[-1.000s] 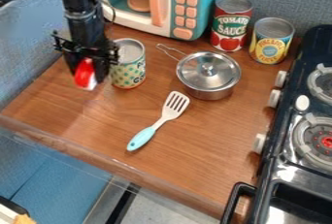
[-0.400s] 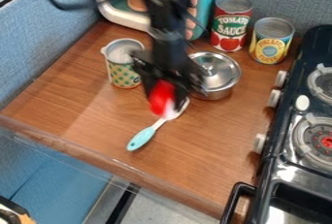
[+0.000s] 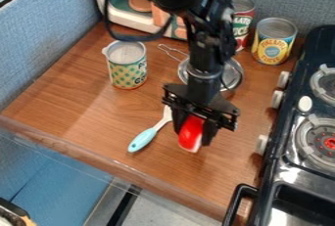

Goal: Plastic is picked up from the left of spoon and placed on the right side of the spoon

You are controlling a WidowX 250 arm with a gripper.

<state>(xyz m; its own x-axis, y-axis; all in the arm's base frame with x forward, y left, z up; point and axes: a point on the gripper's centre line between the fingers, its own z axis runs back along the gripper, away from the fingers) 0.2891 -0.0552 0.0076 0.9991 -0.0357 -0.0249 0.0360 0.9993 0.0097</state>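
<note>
I am holding the red and white plastic piece (image 3: 190, 131) in my end effector (image 3: 194, 134), its fingers closing it in from both sides, and its pale lower end is pointing down toward the desk (image 3: 78, 107). The spatula (image 3: 143, 139), which I am taking as the task's spoon, is lying with its blue handle toward the front edge, and my end effector is hiding its head. The plastic is sitting just to the right of the handle, so I am judging that the carry across is nearly done and that the placing step is in hand. Whether its lower end is touching the wood or hanging a little above it, I cannot tell from this angle.

The next move, as I am reading it, is calling for a check that the plastic is clearing the spatula's head, perhaps with a small shift further right, then a gentle lowering until the wood is bearing its weight. Only then should I be spreading my fingers and rising straight up, since a sideways pull could be tipping the plastic or nudging the spatula.
</note>
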